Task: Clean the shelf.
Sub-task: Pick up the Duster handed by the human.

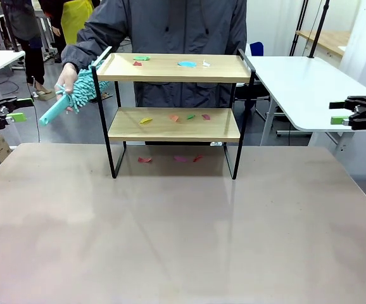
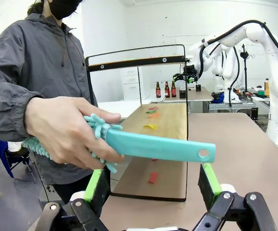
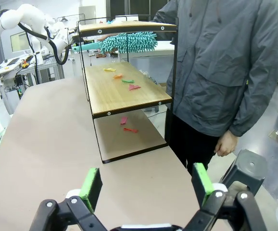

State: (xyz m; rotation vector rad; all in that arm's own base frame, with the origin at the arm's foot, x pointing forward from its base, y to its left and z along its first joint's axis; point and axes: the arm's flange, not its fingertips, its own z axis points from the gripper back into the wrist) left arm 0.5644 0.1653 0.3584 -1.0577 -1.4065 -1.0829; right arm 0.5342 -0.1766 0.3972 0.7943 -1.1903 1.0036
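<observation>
The shelf (image 1: 173, 125) stands at the table's far middle: two light wooden boards in a black frame. Coloured paper scraps (image 1: 187, 64) lie on both boards and on the table beneath. A person's hand (image 1: 67, 79) holds a teal fluffy duster (image 1: 82, 92) left of the shelf, handle toward my left gripper (image 1: 20, 109). In the left wrist view the duster handle (image 2: 163, 147) hovers just above the open left gripper (image 2: 151, 183), not touching its fingers (image 2: 93, 185). My right gripper (image 1: 335, 112) hangs open at the far right, off the table's edge; the right gripper (image 3: 146, 185) is empty, facing the shelf (image 3: 124, 91).
The beige table (image 1: 183, 234) is bare in front of the shelf. A white table (image 1: 309, 88) stands at the back right. The person's body (image 1: 170, 25) is right behind the shelf.
</observation>
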